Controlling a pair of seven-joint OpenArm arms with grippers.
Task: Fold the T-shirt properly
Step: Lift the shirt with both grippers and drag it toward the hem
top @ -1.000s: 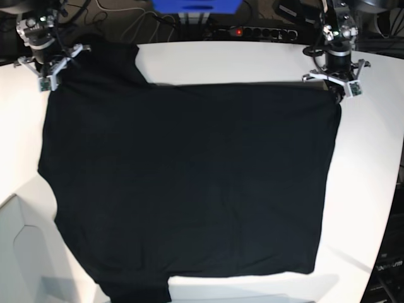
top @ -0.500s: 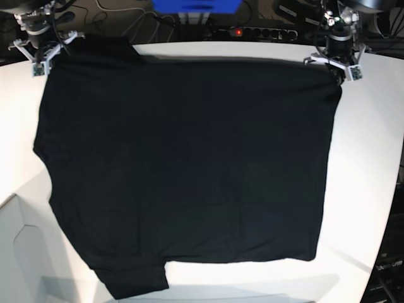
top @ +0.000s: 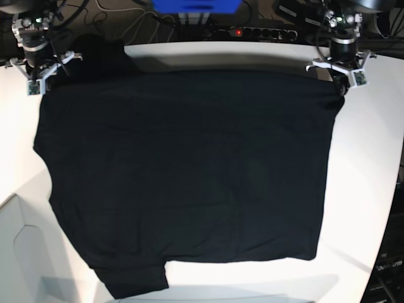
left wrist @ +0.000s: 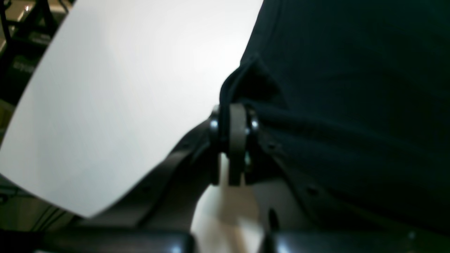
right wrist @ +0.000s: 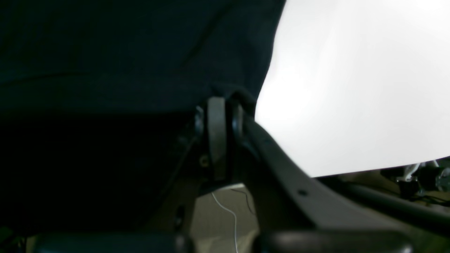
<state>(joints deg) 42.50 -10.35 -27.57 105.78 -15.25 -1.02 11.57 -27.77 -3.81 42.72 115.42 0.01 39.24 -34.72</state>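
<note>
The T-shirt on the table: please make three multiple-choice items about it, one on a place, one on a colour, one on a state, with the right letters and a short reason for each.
1. Where do the two grippers hold the T-shirt?
A. at its two far corners
B. in its middle
C. at its near edge

2. What colour is the side of the shirt facing up?
A. white
B. plain black
C. red

3. How do the jaws of the left gripper stand?
A. wide open above the table
B. shut on the cloth
C. shut on nothing

Answers:
1 A: in the base view the left gripper and the right gripper sit at the two far corners.
2 B: the whole visible surface is black, with no print showing.
3 B: the left wrist view shows black cloth pinched between the jaws.
</note>
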